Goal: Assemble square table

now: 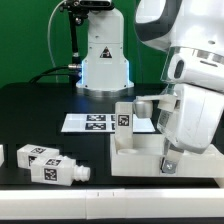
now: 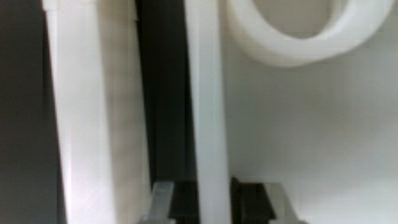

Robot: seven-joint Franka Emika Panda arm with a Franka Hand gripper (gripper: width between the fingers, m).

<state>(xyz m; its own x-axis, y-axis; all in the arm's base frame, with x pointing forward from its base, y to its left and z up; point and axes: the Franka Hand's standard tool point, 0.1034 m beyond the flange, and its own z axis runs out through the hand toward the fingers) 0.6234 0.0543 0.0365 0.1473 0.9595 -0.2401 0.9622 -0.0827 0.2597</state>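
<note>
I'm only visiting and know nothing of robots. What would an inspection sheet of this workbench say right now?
surface: black table.
job's things: white tabletop at the exterior view's right, one leg upright at its far corner; loose legs lying at the left.
clutter: marker board.
grippers: gripper shut on the tabletop's thin rim.
cables: some at the robot base.
surroundings: green backdrop, robot base.

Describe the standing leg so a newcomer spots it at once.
Find the white square slab under the arm at the exterior view's right. At its far corner stands a chunky white leg with a black-and-white tag; the other legs lie flat.
</note>
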